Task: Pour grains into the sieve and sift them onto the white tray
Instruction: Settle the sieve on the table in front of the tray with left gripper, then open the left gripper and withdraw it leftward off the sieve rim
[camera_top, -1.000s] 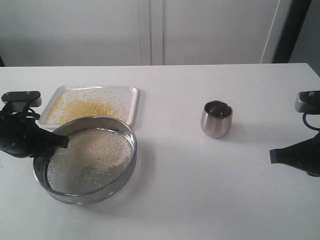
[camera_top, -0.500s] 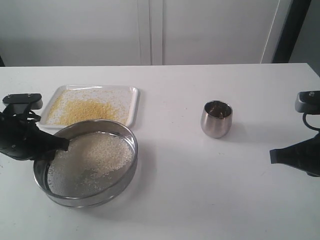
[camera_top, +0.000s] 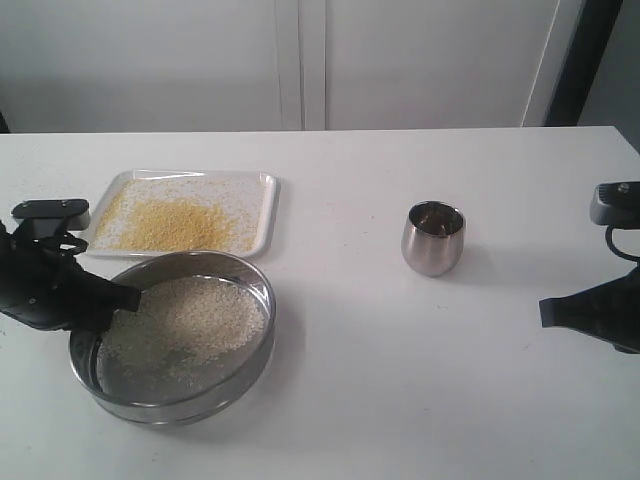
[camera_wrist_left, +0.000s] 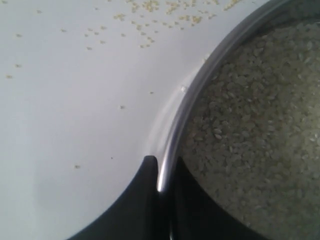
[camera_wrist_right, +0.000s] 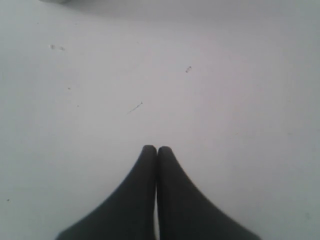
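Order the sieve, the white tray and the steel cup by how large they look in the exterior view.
1. The sieve: looks largest, but it lies nearer the camera.
2. The white tray: about equally wide, so their true order is unsure.
3. The steel cup: clearly smallest.

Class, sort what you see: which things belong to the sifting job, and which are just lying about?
In the job: sieve, grains, white tray, left end effector clamped on the sieve's rim.
Lying about: steel cup standing apart; right end effector, shut and empty.
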